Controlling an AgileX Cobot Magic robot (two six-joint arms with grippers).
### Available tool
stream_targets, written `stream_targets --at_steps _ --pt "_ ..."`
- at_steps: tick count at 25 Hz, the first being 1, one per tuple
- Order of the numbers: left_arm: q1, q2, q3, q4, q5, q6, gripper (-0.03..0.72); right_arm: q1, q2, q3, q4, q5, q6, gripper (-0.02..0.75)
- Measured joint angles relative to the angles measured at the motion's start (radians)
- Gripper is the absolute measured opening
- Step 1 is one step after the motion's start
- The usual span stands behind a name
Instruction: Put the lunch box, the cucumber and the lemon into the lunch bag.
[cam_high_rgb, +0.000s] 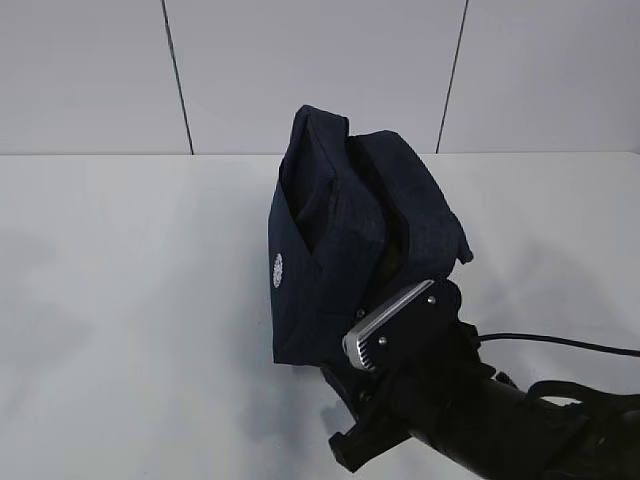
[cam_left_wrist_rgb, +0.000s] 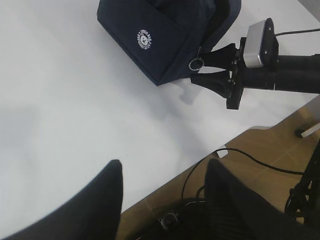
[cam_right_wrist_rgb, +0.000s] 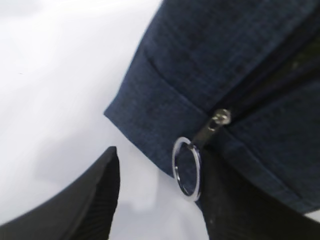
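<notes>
The navy lunch bag stands in the middle of the white table, white round logo facing left. Its metal ring pull hangs at a low corner at the end of the zipper. My right gripper is open at that corner; the ring hangs between its fingers, close against the right finger, and nothing is clamped. The left wrist view shows the same: right gripper straddling the ring pull. My left gripper is open and empty, far from the bag, over the table's near edge. Lunch box, cucumber and lemon are out of view.
The right arm and its wrist camera fill the lower right of the exterior view. Past the table edge lie a wooden floor and black cables. Bare white tabletop stretches left of the bag.
</notes>
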Motion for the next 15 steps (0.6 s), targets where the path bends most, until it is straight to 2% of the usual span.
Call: stream_targets --at_steps 10,15 --pt "0.000 0.000 0.000 0.013 -0.006 0.000 0.386 -0.001 0.002 -0.004 -0.043 0.003 0.019 0.382" --pt "0.000 0.000 0.000 0.015 -0.006 0.000 0.386 -0.001 0.002 -0.004 0.000 0.005 0.022 0.377"
